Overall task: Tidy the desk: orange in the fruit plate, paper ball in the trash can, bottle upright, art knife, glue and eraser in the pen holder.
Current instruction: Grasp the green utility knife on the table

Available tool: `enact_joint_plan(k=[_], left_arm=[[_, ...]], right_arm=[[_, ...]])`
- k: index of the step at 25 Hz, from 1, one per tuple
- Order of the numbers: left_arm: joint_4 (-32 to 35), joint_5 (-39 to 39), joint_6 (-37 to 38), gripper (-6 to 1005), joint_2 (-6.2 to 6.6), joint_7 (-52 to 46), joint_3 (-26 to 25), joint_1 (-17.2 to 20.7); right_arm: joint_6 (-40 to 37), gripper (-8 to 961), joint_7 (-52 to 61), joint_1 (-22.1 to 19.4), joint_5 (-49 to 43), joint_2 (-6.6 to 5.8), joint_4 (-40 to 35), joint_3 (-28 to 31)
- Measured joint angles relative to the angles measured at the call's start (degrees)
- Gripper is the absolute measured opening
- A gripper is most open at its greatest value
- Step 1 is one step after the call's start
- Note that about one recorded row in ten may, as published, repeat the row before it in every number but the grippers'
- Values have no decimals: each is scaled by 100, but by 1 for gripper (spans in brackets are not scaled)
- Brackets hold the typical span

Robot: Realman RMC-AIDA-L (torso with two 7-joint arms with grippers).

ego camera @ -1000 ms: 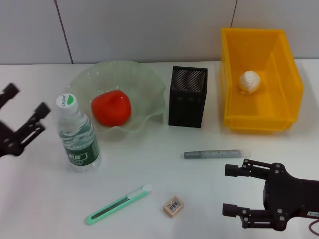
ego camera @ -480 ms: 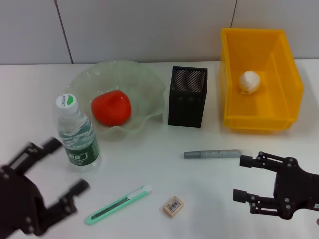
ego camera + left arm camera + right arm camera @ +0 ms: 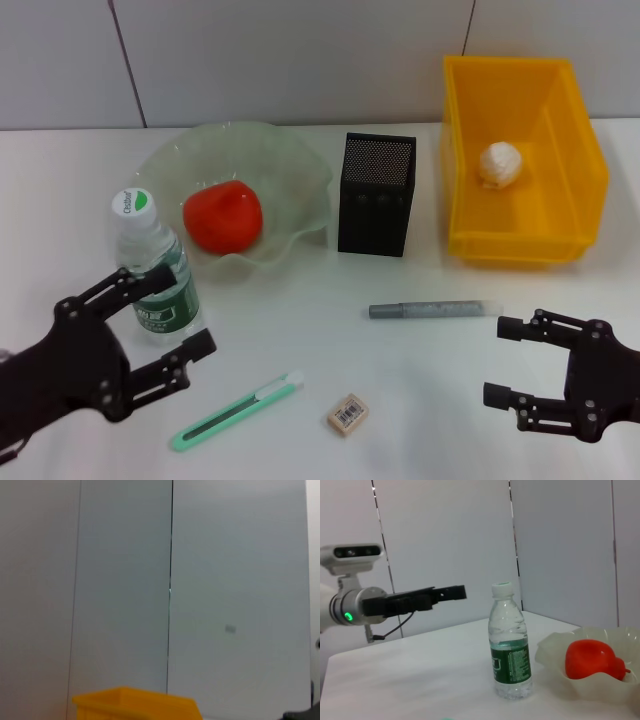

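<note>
Standing bottle beside left gripper, fingers spread; right gripper spread; left wrist shows only trash can.

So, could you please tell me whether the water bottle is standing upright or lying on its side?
Upright: the bottle stands on its base on the table with its white cap on top, as the right wrist view also shows.

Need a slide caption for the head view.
Open left end effector beside the upright water bottle; art knife, eraser and glue stick on the desk.
</note>
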Motion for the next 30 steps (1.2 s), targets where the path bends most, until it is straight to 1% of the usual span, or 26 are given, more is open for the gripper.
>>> enact_joint_plan(k=[1, 2, 3, 4, 5, 6, 9, 10, 11, 14, 15, 16, 18, 19, 20, 22, 23, 24, 25, 26, 27, 28, 29, 30], left_arm=[[405, -30, -280, 800, -2, -421, 237, 28], [405, -30, -280, 800, -2, -421, 237, 28], [899, -133, -619, 800, -3, -783, 612, 123], [899, -133, -619, 800, -3, -783, 612, 123], [2029, -577, -1436, 800, -4, -1158, 1742, 581], [2494, -723, -1769, 800, 0, -1278, 2156, 802], [2494, -723, -1769, 801, 0, -1278, 2156, 802], [2836, -805, -2019, 801, 5, -1377, 2454, 978], [4469, -525, -3110, 801, 49, -2384, 3355, 1561], [4469, -525, -3110, 801, 49, -2384, 3355, 1561], [4984, -117, -3338, 801, 54, -2957, 3490, 1654], [5854, 960, -3521, 801, 47, -4470, 3646, 1652], [6324, 1667, -3525, 800, 47, -5505, 3700, 1557], [6324, 1667, -3525, 800, 47, -5505, 3700, 1557], [6767, 2521, -3482, 800, 52, -6614, 3817, 1393], [7040, 3155, -3417, 800, 52, -7267, 3996, 1277], [7326, 4012, -3331, 800, 44, -7902, 4315, 1111], [7326, 4012, -3331, 800, 44, -7902, 4315, 1111], [7478, 4616, -3249, 800, 37, -8389, 4650, 937], [7478, 4616, -3249, 800, 37, -8389, 4650, 937], [7503, 4808, -3220, 800, 37, -8544, 4766, 856], [7527, 5220, -3108, 800, 24, -8969, 4987, 603], [7527, 5220, -3108, 800, 24, -8969, 4987, 603], [7516, 5323, -3038, 801, 19, -9139, 5027, 468]], right_arm=[[2, 774, 0, 1, 0, -4, 3, 0], [2, 774, 0, 1, 0, -4, 3, 0], [17, 774, 0, 1, 0, -9, 4, 0], [19, 774, 0, 2, 0, -9, 1, 0], [27, 774, 0, 2, 0, -10, -8, 0], [27, 774, 0, 2, 0, -10, -8, 0], [41, 774, -2, 2, 0, -9, -26, 0], [45, 774, -9, 3, 0, -6, -30, 0], [46, 775, -12, 2, 0, -3, -31, 0], [50, 775, -14, 3, -1, -3, -32, 0], [53, 775, -14, 3, -1, -5, -23, -3], [53, 775, -14, 3, -1, -5, -23, -3], [54, 775, -16, 3, -11, -19, 0, -6], [54, 775, -16, 3, -11, -19, 0, -6], [54, 775, -16, 2, -21, -23, 1, -4], [64, 775, -17, 2, -44, -28, 3, -2], [87, 775, -17, 2, -57, -31, 3, 0], [87, 775, -17, 2, -57, -31, 3, 0], [125, 775, -18, 2, -59, -32, 2, 0], [125, 775, -18, 2, -59, -32, 2, 0], [144, 775, -19, 3, -59, -33, -3, 0], [162, 775, -19, 6, -60, -33, -14, 0], [162, 775, -19, 6, -60, -33, -14, 0], [164, 775, -20, 10, -60, -34, -20, 0]])
